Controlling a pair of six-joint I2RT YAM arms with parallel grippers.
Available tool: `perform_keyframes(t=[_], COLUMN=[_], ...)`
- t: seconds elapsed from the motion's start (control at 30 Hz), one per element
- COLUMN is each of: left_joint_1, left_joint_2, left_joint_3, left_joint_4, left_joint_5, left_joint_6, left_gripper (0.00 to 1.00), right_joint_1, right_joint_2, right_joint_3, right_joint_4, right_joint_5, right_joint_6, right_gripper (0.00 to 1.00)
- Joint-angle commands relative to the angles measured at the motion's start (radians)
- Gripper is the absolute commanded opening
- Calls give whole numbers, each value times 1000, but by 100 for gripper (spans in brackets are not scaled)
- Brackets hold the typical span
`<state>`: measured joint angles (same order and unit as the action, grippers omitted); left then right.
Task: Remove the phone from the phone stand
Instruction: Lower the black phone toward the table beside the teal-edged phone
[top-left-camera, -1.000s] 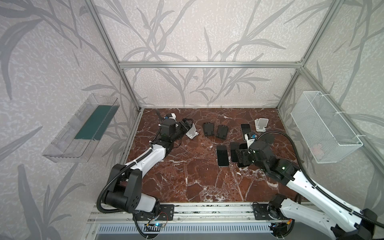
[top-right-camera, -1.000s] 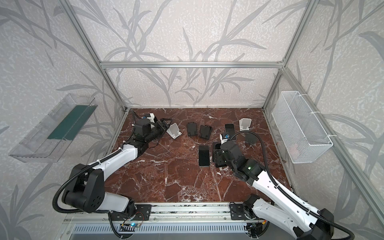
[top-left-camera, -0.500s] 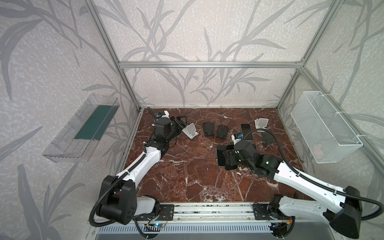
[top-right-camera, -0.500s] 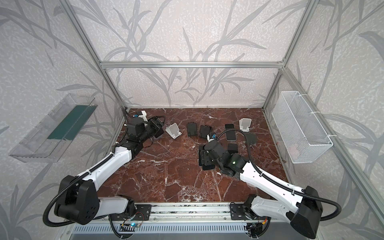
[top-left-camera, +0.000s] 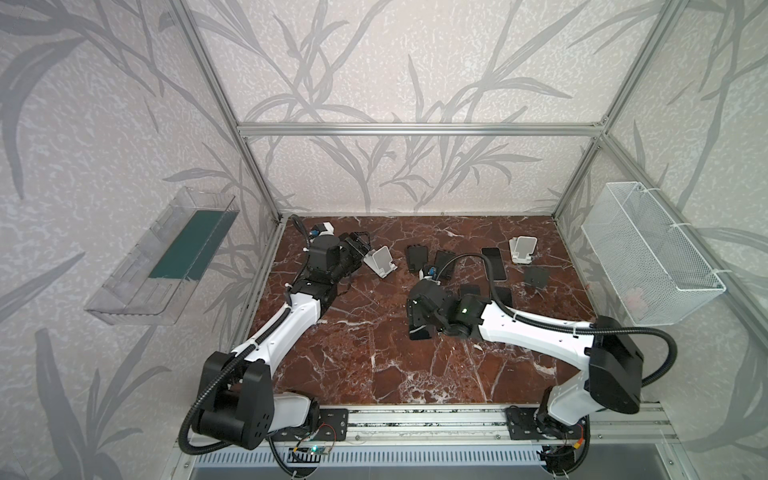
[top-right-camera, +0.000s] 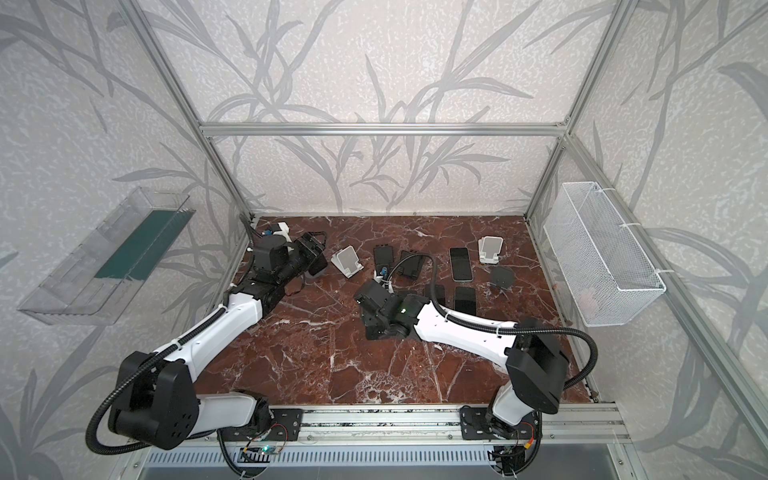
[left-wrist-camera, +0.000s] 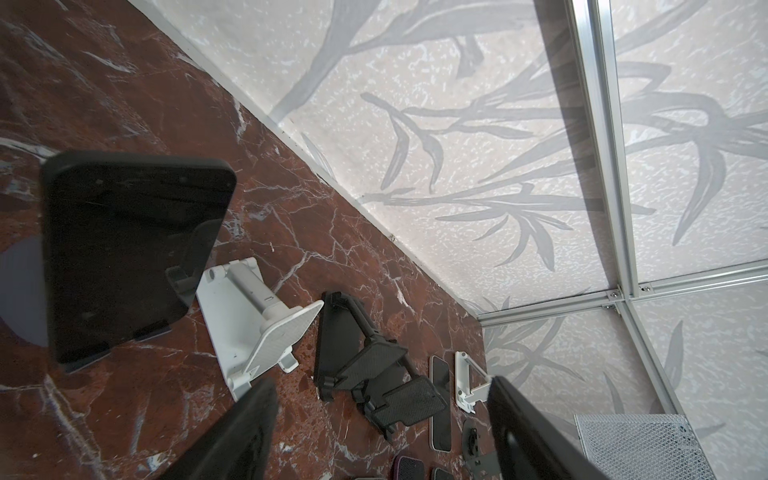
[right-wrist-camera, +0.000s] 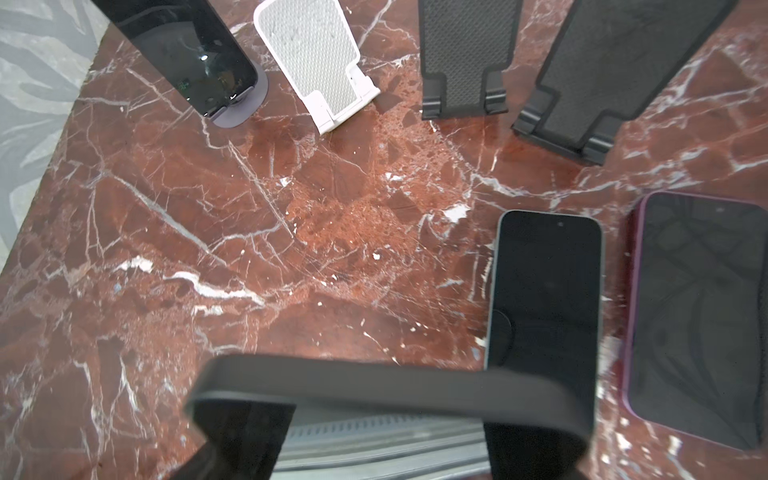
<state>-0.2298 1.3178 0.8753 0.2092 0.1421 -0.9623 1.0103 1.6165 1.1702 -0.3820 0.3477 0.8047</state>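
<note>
Red-brown marble tabletop inside an alu-frame cell with leaf-print walls. Wire basket on the right wall, clear tray on the left wall.

Right gripper is clamped on a dark-cased phone, held crosswise between both fingers with its edge toward the wrist cam. In both top views it sits mid-table, in front of the stand row and clear of every stand. Can't tell if it touches the marble.

Left gripper is at the back-left with its fingers apart and nothing between them. A second phone is just beside it, leaning upright on a stand with a round purple-grey base. It is not in the jaws.

White stand is next to that one. Two black stands are further along the row.

Two phones lie flat on the marble, side by side near the right gripper: a dark one and a purple-cased one.
</note>
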Motion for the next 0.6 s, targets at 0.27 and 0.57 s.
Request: perform_keyframes(t=[0.27, 0.57], left_joint_1=[6, 10], left_joint_2=[-46, -24], left_joint_3=[5, 14], left_joint_4=[5, -9], left_joint_5=[-18, -8], left_joint_6=[6, 16], left_gripper=[80, 80], right_joint_1=[-8, -60], right_joint_2=[130, 219], right_joint_3=[43, 83], right_joint_4=[91, 87], right_joint_5=[3, -25], right_joint_6=[-18, -31], right_gripper=[69, 70])
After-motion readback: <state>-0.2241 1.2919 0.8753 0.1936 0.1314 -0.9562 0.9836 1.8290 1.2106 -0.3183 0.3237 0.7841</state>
